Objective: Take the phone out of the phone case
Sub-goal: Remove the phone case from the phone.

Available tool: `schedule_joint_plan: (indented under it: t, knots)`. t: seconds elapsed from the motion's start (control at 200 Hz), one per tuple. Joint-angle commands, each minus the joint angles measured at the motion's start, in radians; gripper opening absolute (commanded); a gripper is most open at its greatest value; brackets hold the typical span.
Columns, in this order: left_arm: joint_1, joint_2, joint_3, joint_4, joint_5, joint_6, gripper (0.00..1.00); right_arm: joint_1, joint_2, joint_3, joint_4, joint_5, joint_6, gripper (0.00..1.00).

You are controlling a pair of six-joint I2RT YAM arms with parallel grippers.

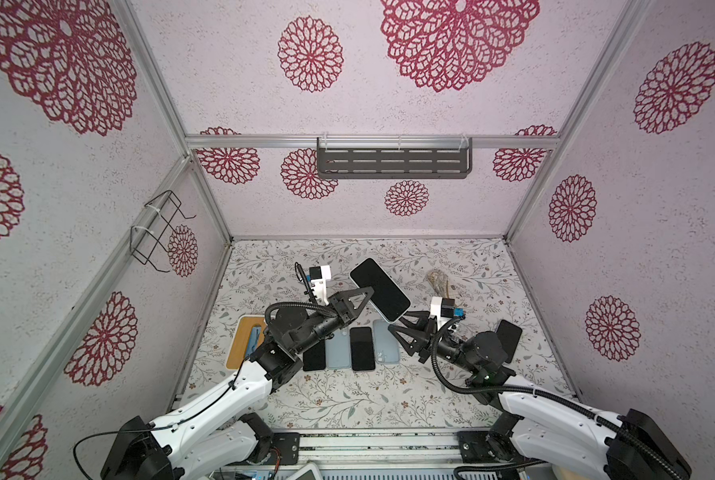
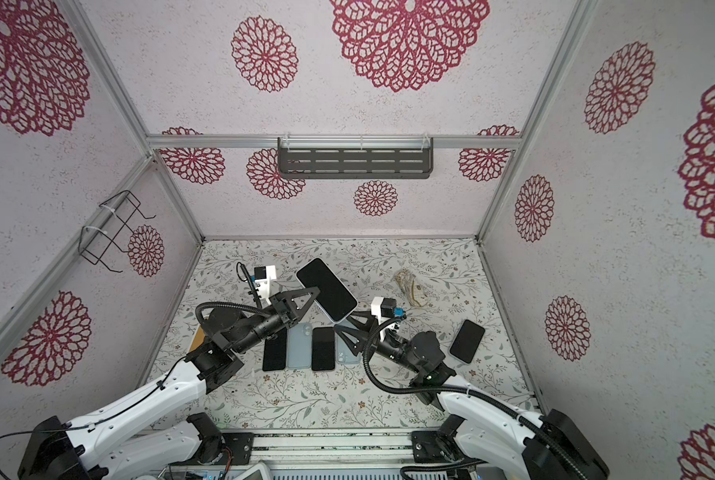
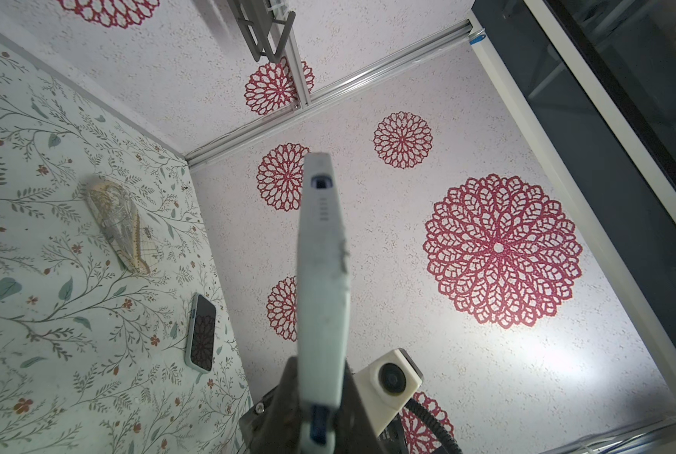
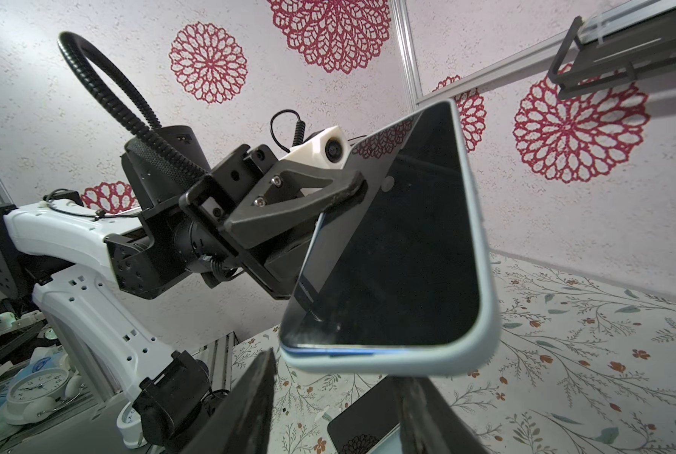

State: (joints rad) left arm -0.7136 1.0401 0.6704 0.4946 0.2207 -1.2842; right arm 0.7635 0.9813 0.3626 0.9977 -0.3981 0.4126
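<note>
No legible text, label, brand or number anywhere in these views.

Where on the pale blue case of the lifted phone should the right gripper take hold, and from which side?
Probably the case bottom rim, from below: that end hangs free above the open right gripper, while the left gripper clamps the phone higher up.

Left pincer [image 2: 313,292] clamps the cased phone [image 2: 332,293] aloft; right pincer [image 2: 344,323] gapes at its corner.

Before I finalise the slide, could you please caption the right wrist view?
Left gripper holds the cased phone aloft by one edge; open right gripper sits below its bottom end.
</note>
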Motion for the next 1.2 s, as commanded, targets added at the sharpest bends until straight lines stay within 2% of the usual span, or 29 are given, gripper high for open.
schedule_joint_plan:
  t: [0.0, 0.48, 0.661, 0.861, 1.196]
  knots:
    - [-0.012, 0.004, 0.004, 0.106, 0.009, 0.004, 0.0, -0.007, -0.001, 0.052, 0.054, -0.006, 0.012, 0.5]
    - [-0.025, 0.0, 0.013, 0.137, 0.017, -0.013, 0.0, -0.027, 0.051, 0.049, 0.037, 0.012, 0.019, 0.48]
    - [-0.057, 0.003, 0.056, 0.056, 0.008, -0.007, 0.0, -0.027, 0.051, 0.064, -0.048, 0.078, -0.032, 0.48]
    - [-0.076, 0.012, 0.067, 0.074, 0.007, -0.025, 0.0, -0.027, 0.049, 0.086, -0.12, 0.151, -0.065, 0.46]
    - [-0.089, -0.011, 0.094, 0.041, 0.007, -0.038, 0.0, -0.024, 0.027, 0.033, -0.172, 0.384, -0.136, 0.45]
